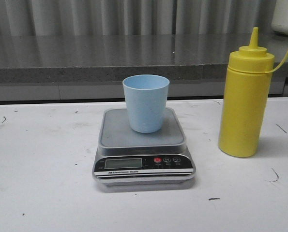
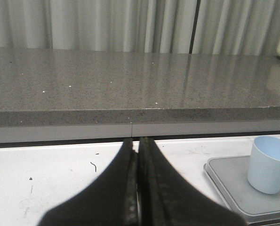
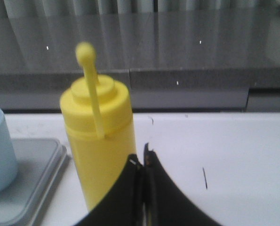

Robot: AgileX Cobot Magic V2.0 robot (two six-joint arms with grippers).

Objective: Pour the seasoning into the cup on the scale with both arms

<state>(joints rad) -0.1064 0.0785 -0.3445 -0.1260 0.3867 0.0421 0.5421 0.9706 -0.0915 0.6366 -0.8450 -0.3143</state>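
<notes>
Closest to each wrist camera, both black grippers have their fingers pressed together with nothing between them: the left gripper (image 2: pixel 138 188) above bare white table (image 1: pixel 42 159), the right gripper (image 3: pixel 143 188) just in front of the seasoning bottle (image 3: pixel 100 141), contact not discernible. In the front view neither arm appears. The seasoning bottle (image 1: pixel 244 99) is a tall cylinder of opaque yellow plastic with a cone nozzle and a thin yellow tether; it stands upright on the table to the right of the scale (image 1: pixel 144 150), apart from it. Its contents cannot be seen. The cup (image 1: pixel 145 102), a pale blue handleless tumbler tapering toward its base, stands upright on the scale's grey square platform; what shows of its interior looks empty. The scale's black front panel carries an LCD display, a red button and the label "Electronic Scale". Small dark scuffs mark the tabletop. Behind it runs a grey speckled counter (image 1: pixel 85 55), backed by pale pleated curtains (image 2: pixel 107 23).
</notes>
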